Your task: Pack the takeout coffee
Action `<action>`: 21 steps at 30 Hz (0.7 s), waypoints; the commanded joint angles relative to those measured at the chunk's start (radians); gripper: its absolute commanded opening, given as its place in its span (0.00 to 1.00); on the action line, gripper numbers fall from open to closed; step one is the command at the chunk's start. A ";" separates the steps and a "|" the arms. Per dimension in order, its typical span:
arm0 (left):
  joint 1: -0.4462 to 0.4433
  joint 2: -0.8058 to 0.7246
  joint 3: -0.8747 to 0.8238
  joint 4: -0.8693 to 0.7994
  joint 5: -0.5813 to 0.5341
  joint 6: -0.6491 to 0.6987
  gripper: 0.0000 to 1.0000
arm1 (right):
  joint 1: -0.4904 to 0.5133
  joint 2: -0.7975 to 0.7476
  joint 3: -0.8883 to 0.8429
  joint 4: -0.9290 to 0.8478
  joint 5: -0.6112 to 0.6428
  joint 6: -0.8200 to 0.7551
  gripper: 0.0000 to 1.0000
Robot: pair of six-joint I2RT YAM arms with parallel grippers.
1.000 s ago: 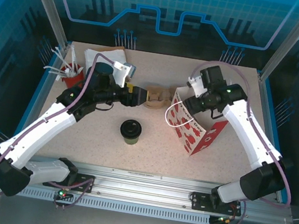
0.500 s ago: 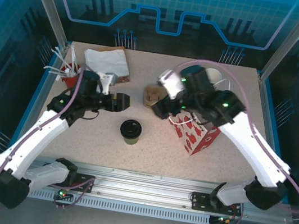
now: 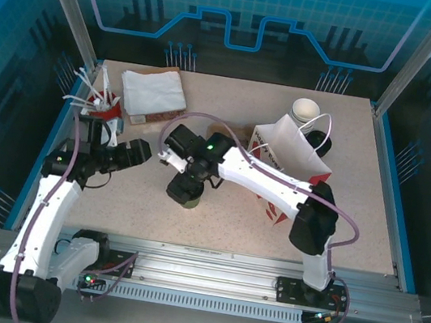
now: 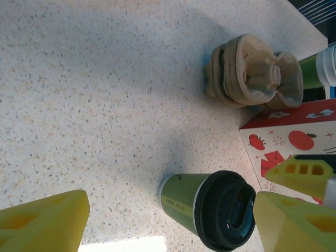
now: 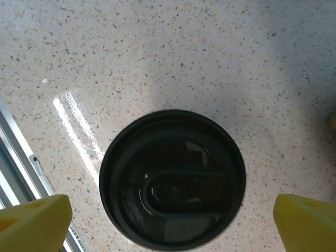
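Hovering our right gripper (image 3: 186, 180) straight above the takeout coffee (image 4: 205, 207), which stands upright on the surface (image 3: 337, 222) left of the paper bag (image 3: 291, 153), we have its fingers (image 5: 34, 218) spread wide either side of the black lid (image 5: 172, 178). Our left gripper (image 3: 137, 151), fingers likewise parted, sits farther left.

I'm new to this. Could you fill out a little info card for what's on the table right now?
coffee: olive cup with black lid, upright on the table
right gripper: open, straddling the lid from above
left gripper: open, empty, off to the side
bag: white, red print, beside the cup
packed: not yet
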 commanded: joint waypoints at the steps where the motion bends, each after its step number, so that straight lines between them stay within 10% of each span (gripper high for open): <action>1: 0.007 -0.009 -0.017 -0.007 0.052 0.017 0.83 | 0.020 0.054 0.081 -0.082 0.048 0.014 1.00; 21: 0.007 -0.032 -0.038 0.012 0.074 0.031 0.83 | -0.006 0.148 0.161 -0.168 -0.001 -0.008 0.84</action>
